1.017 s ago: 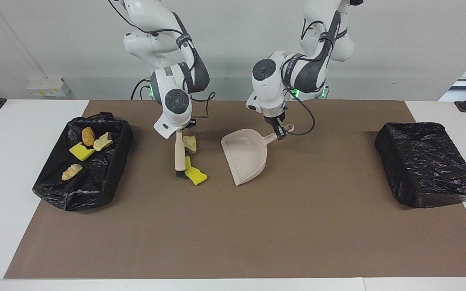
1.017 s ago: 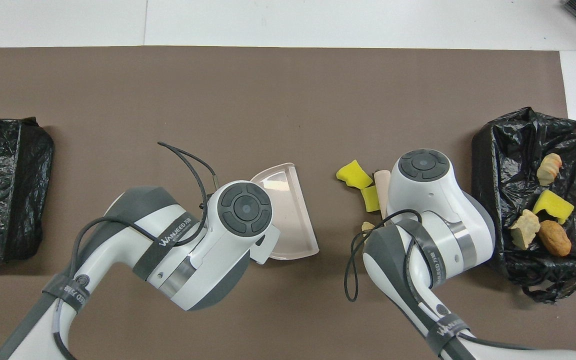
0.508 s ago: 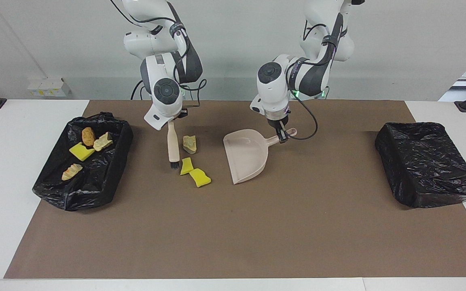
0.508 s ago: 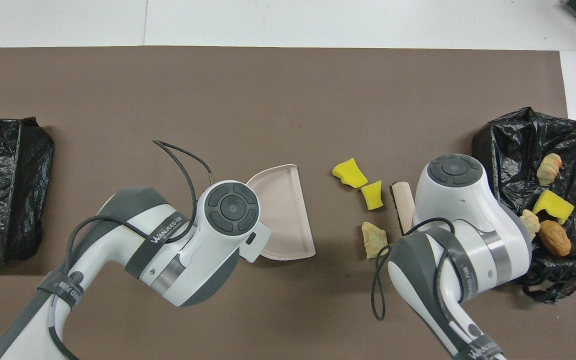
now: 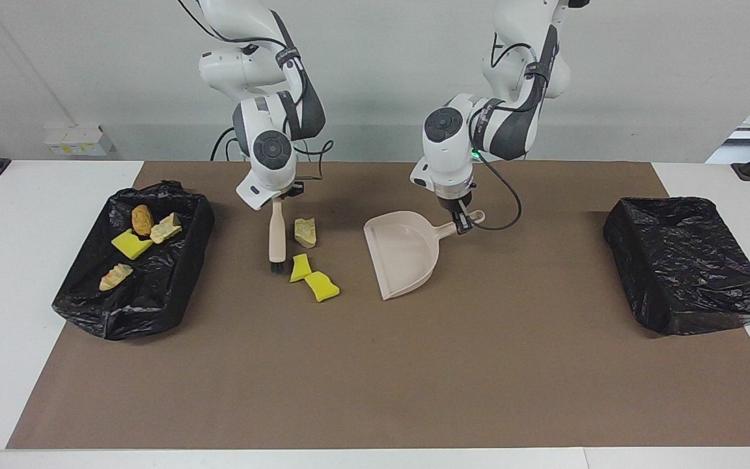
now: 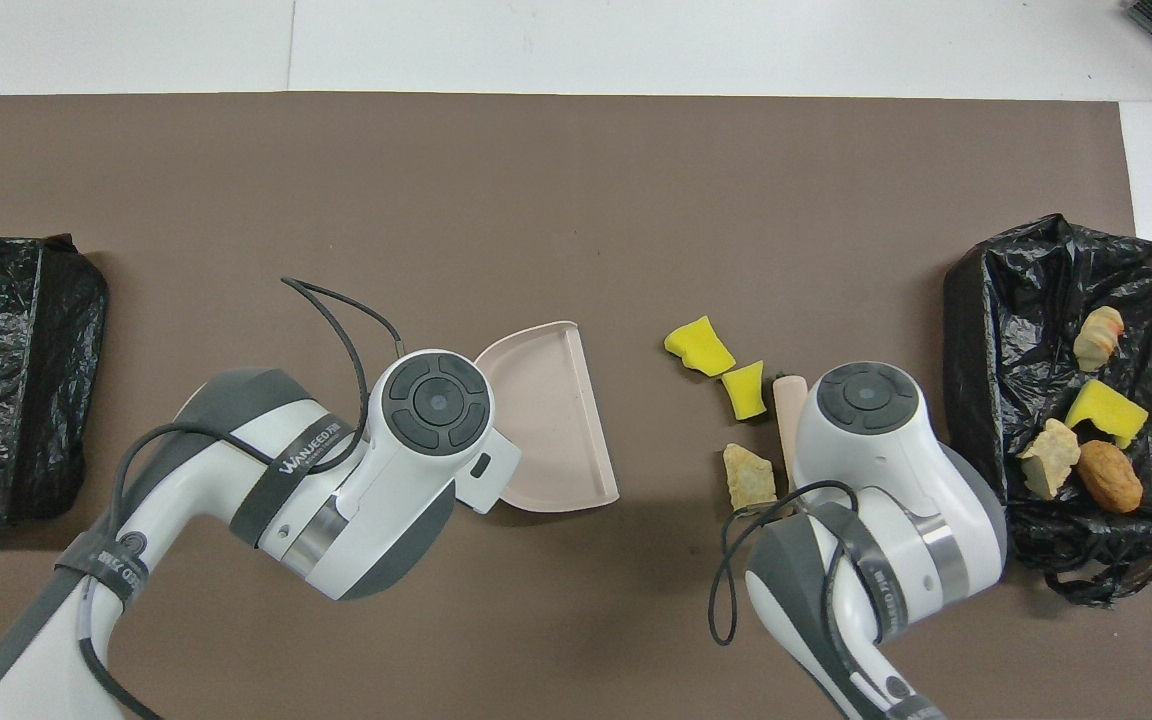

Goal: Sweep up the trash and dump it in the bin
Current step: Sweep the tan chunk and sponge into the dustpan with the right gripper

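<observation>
Right gripper [image 5: 277, 200] over the table's middle, a bit toward the right arm's end, pinched shut on the top of a brush [image 5: 275, 238]. Brush long and thin, pointing away from the robots, black hairs down at the mat [image 5: 375, 378]. Hard to tell if touching it or not.

Just beside the hairs, toward the left arm's end: a small yellow chunk [image 5: 299, 268]. Next to that, a bit farther from the robots, a bigger yellow chunk [image 5: 321, 287]. Beside the brush's handle, nearer to the robots, a tan lump [image 5: 305, 232]. All three loose on the mat, between brush and dustpan [image 5: 404, 255].

Left gripper [image 5: 461, 221] shut on the dustpan's handle. Pan low at the mat, flat open lip turned toward the three bits, with a gap in between.

So, probably: push sideways, toward the left arm's end, straight at that lip. Watch the tan lump. Easy to miss, sitting up by the handle and not by the hairs.

Four more bits already in the black bin [image 5: 180, 293] at the table's edge by the right arm's end. No bits seen in the other bin [image 5: 687, 260] at the left arm's end.
</observation>
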Available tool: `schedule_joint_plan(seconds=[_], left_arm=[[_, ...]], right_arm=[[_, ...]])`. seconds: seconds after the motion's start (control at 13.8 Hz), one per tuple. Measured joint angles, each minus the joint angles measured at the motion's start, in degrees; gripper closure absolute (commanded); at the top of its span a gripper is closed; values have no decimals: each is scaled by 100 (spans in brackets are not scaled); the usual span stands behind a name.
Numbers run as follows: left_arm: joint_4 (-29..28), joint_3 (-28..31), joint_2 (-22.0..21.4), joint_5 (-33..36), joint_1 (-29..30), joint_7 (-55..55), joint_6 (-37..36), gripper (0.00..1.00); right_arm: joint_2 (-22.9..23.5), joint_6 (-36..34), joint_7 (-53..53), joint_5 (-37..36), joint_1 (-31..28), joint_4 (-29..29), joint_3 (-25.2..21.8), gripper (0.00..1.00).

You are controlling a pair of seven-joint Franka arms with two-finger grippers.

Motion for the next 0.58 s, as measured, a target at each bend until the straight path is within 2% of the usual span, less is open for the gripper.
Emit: schedule_joint_plan(seconds=[0.29,0.58], left_arm=[[-1,1,0,211,58,11,7,100],[-2,-1,0,218,59,11,11,100]], right_arm=[[544,264,629,80,473,367,26,100],[944,304,691,891,851,874,28,100]])
